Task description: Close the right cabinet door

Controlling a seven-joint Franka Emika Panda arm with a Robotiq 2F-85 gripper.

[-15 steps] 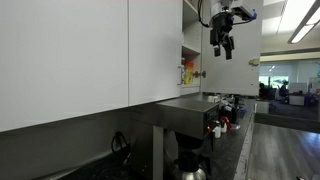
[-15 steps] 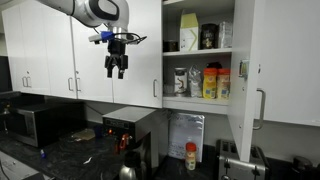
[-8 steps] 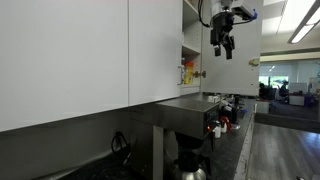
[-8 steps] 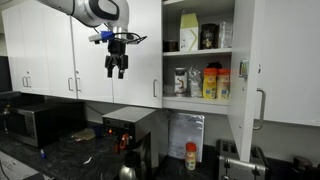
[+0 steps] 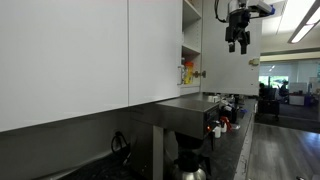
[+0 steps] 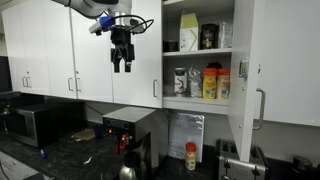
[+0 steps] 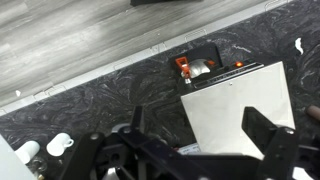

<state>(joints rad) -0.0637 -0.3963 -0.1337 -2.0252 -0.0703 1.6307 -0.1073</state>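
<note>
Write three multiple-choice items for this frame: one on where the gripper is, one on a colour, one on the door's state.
1. Where does the gripper hang?
A. In front of the closed doors, beside the open cabinet
B. Inside that cabinet
C. Down on the countertop

2. What colour is the right cabinet door?
A. Black
B. Wood brown
C. White

3. How does that door stand?
A. Shut
B. Swung open
C. Taken off its hinges

Answers:
1 A: the gripper points down before the closed doors, touching nothing.
2 C: the door's panel is plain white.
3 B: the stocked shelves show and the door juts outward.
</note>
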